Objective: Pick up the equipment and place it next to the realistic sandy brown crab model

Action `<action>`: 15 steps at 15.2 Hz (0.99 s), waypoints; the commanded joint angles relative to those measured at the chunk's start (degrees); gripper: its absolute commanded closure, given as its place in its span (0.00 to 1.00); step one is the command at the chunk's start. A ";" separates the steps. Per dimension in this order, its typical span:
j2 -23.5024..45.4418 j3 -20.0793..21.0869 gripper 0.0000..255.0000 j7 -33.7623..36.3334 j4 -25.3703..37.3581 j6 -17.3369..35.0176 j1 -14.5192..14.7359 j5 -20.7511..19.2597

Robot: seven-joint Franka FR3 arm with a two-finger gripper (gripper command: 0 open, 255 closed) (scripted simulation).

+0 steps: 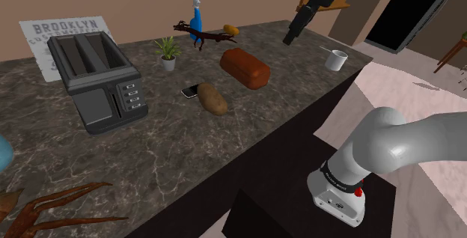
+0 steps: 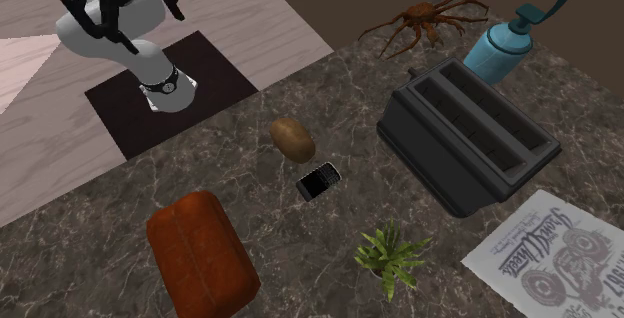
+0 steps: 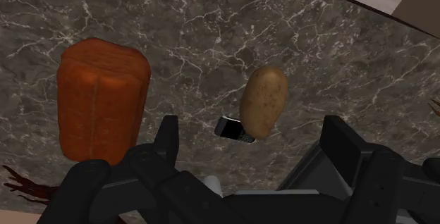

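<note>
A small black phone (image 1: 190, 91) (image 2: 318, 181) (image 3: 235, 129) lies flat on the dark marble counter (image 1: 172, 150), touching a brown potato (image 1: 212, 98) (image 2: 293, 138) (image 3: 263, 101). The reddish-brown crab model (image 1: 45, 206) (image 2: 425, 18) sits at the counter's near-left corner in the shoulder view, nearer than the dark grey toaster (image 1: 93, 79) (image 2: 465, 136). My gripper (image 1: 290, 36) (image 2: 130, 11) (image 3: 252, 141) hangs high above the counter, open, with nothing between its fingers (image 3: 167, 134). Through the wrist view it looks down on the phone and potato.
A red-brown bread loaf (image 1: 245, 67) (image 2: 200, 253) (image 3: 101, 97) lies near the phone. A potted plant (image 1: 167, 51) (image 2: 390, 254), a white mug (image 1: 337, 58), a blue spray bottle (image 2: 510, 36) and a printed poster (image 1: 63, 38) (image 2: 550, 256) also occupy the counter. The counter edge drops off beside the stand.
</note>
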 commanded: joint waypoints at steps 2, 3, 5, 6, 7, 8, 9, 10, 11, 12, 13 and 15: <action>1.82 -0.25 0.00 -1.56 0.01 1.42 0.43 -0.22; 3.68 -0.49 0.00 -3.10 0.11 2.81 0.86 -0.43; 7.52 -0.92 0.00 -6.14 0.53 5.47 1.72 -0.82; 9.50 -1.10 0.00 -7.64 0.85 6.74 2.12 -0.99; 11.50 -1.26 0.00 -9.12 1.25 7.96 2.52 -1.15; 13.53 -1.40 0.00 -10.58 1.72 9.14 2.93 -1.31; 15.58 -1.52 0.00 -12.03 2.26 10.28 3.32 -1.45; 17.66 -1.61 0.00 -13.46 2.87 11.36 3.69 -1.59; 19.74 -1.68 0.00 -14.87 3.54 12.40 4.07 -1.72; 21.84 -1.73 0.00 -16.26 4.28 13.39 4.44 -1.86; 23.95 -1.75 0.00 -17.64 5.08 14.32 4.79 -1.98; 28.18 -1.71 0.00 -20.32 6.85 16.04 5.45 -2.25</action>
